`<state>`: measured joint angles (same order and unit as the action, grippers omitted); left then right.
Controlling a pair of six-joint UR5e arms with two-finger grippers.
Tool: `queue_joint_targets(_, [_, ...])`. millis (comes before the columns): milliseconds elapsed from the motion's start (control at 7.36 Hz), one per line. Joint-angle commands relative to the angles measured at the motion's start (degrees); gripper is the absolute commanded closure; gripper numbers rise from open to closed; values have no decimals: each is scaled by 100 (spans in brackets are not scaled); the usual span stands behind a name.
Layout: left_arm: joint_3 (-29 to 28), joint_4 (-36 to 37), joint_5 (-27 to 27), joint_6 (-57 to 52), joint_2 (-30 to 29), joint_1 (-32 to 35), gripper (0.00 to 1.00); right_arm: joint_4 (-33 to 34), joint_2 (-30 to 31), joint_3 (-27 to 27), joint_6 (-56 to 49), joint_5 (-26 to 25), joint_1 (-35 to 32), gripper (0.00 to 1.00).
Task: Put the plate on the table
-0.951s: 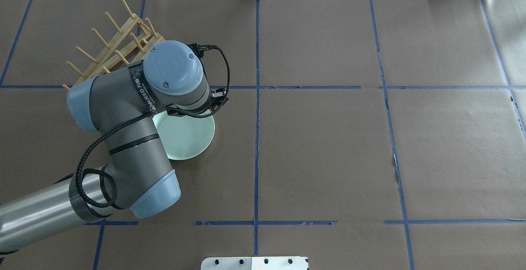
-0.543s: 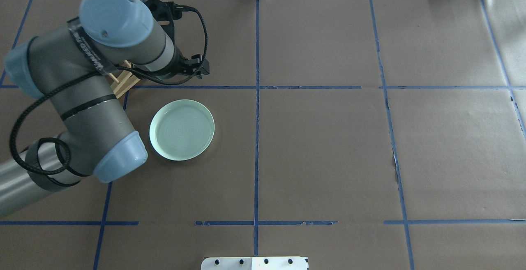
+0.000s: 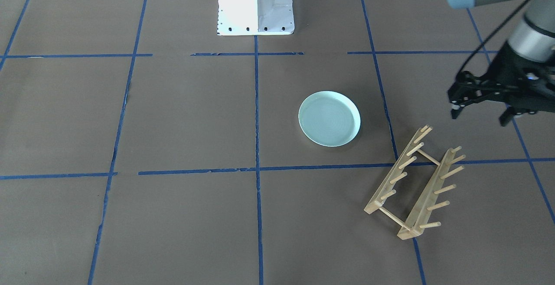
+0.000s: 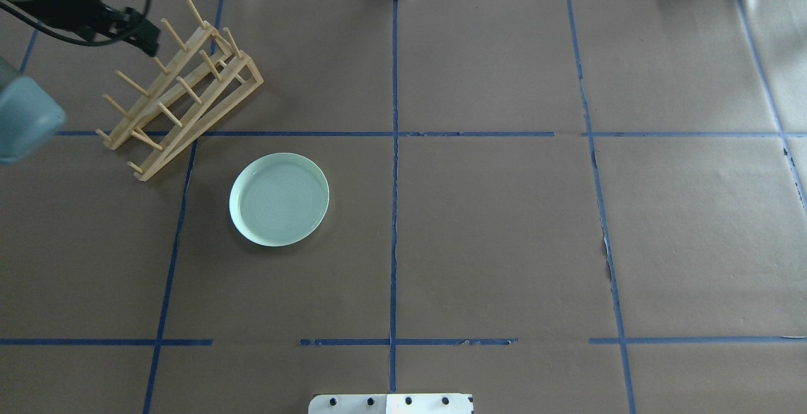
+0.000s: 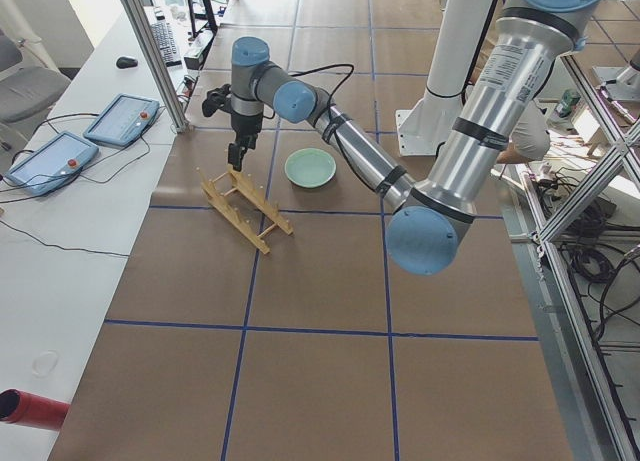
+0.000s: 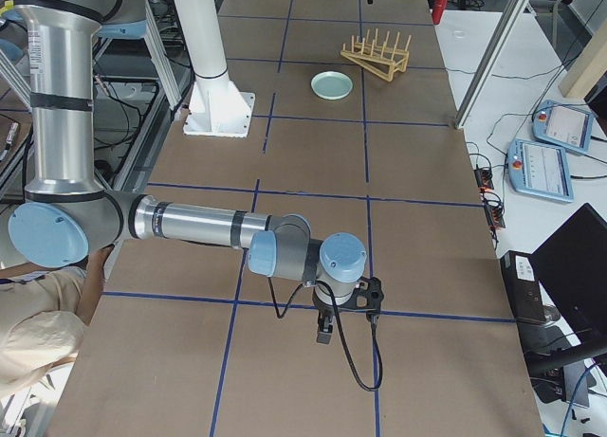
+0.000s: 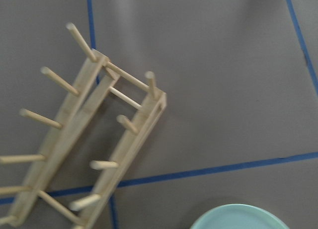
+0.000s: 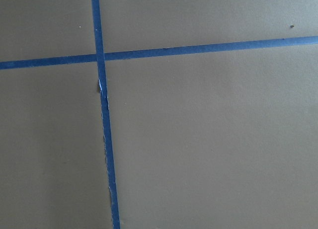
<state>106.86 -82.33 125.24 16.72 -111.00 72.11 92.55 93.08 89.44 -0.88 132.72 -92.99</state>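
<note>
beside the wooden rack (image 4: 183, 86), just off one long side of it, the plate (image 4: 278, 200) lies flat on the table (image 4: 504, 225), close to the rack but not touching it. the left gripper (image 3: 479, 118) hangs in the air over the rack's opposite side, jaws spread wide and holding nothing. the right gripper (image 6: 325, 331) sits well apart from the rack, low over the table; whether its jaws are apart cannot be told.

Plate (image 7: 241, 220) partly beyond wrist view's edge

Overhead and front views face oppositely, sharing the plate (image 4: 279, 200).
</note>
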Motion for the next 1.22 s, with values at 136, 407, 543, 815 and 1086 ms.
queue_joint_targets(136, [-952,731,701,-1733,1000,1305,0,0,0,-5,0,0,0,0])
queue_joint_targets(407, [-1291,545,739,-2274,1472,1692,0,0,0,3,0,0,0,0])
queue_joint_targets(543, [-1273,421,765,-2374,1667,1701,0,0,0,3,0,0,0,0])
queue_joint_targets(815, [-1256,411,757,-2392,1722,1693,0,0,0,-5,0,0,0,0])
queue_joint_targets(1086, [-1203,350,757,-2778,1783,1702,0,0,0,-5,0,0,0,0])
